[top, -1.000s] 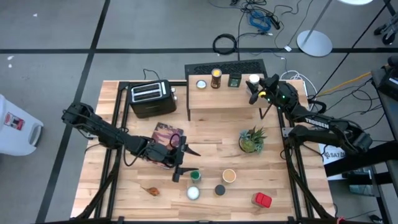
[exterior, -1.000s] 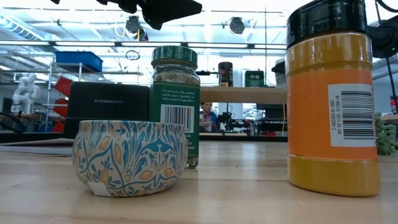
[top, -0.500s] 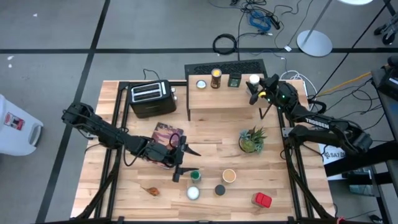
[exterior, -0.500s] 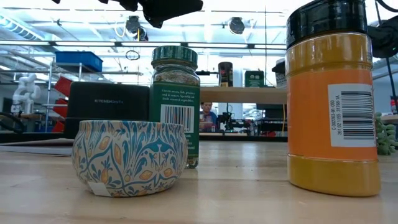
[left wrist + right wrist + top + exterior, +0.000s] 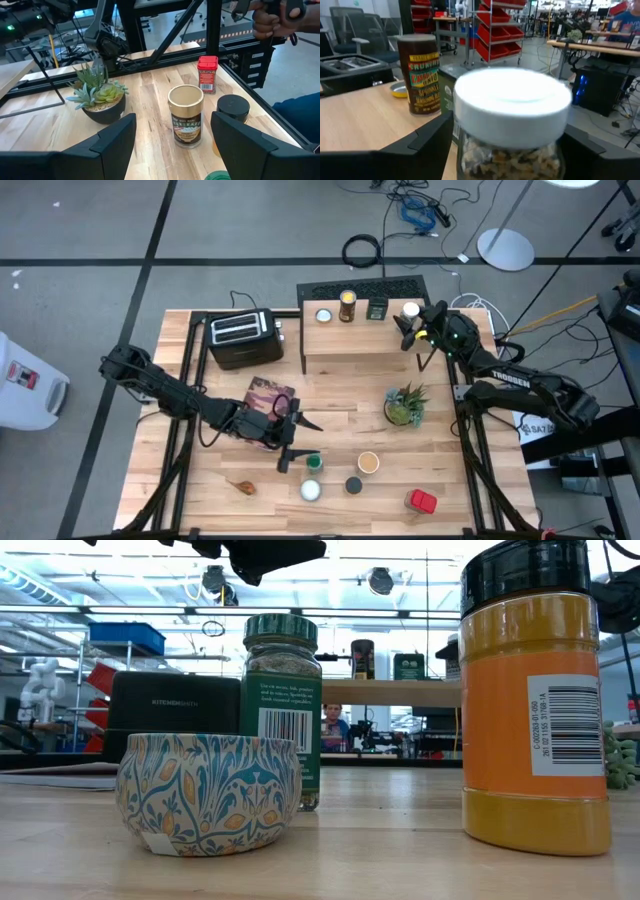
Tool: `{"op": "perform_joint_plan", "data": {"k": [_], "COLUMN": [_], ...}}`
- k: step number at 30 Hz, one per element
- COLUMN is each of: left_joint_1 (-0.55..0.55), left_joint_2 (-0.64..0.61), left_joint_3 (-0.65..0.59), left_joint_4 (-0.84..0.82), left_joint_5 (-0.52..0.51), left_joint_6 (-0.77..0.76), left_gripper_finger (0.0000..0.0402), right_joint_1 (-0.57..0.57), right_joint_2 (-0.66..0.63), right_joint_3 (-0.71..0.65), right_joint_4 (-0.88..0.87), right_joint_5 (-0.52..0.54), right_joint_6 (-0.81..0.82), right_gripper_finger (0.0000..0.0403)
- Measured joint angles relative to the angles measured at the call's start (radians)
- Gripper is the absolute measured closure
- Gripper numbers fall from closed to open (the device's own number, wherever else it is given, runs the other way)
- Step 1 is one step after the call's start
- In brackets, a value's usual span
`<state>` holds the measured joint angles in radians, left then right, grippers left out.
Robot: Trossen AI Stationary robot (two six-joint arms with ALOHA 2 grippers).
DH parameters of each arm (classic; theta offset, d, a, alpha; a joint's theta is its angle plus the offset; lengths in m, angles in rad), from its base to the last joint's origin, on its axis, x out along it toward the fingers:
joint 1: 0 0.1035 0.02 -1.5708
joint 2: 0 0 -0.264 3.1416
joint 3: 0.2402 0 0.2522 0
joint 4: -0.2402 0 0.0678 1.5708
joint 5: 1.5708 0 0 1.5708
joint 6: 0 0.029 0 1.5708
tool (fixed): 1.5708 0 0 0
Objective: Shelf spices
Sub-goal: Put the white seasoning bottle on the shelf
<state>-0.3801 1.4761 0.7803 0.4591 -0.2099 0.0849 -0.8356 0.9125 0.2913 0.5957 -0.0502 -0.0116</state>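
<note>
between right end effector (image 5: 505,150) fingers: white-capped jar (image 5: 512,125)

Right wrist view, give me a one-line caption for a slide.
White-lidded spice jar stands between the open right gripper's fingers on the shelf, a brown seasoning bottle behind.

Four spice containers stand on the light wooden shelf (image 5: 360,335): a flat round tin (image 5: 324,316), a tall brown yellow-capped jar (image 5: 347,305), a dark green tin (image 5: 377,309) and a white-lidded glass jar (image 5: 409,311). Five more sit on the table's front: green-lidded (image 5: 312,464), white-topped (image 5: 311,490), tan-topped (image 5: 368,463), black-capped (image 5: 353,485) and red (image 5: 422,500).
</note>
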Motion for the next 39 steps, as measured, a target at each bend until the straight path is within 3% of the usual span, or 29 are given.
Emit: {"op": "perform_joint_plan", "data": {"k": [15, 28, 39], "left_joint_1": [-0.002, -0.002, -0.002], "left_joint_2": [0.000, 0.000, 0.000], "left_joint_3": [0.000, 0.000, 0.000], "left_joint_4": [-0.007, -0.007, -0.006], "left_joint_5": [0.027, 0.027, 0.027], "left_joint_6": [0.000, 0.000, 0.001], "left_gripper_finger": [0.0134, 0.0134, 0.0134], "right_joint_1": [0.000, 0.075, 0.131], "right_joint_2": [-0.227, -0.434, -0.491], "right_joint_3": [0.000, 0.000, 0.000], "right_joint_4": [-0.068, -0.122, -0.299], "right_joint_5": [0.019, -0.066, -0.159], "right_joint_6": [-0.032, -0.032, 0.027], "right_gripper_finger": [0.0131, 0.0131, 0.0147]}}
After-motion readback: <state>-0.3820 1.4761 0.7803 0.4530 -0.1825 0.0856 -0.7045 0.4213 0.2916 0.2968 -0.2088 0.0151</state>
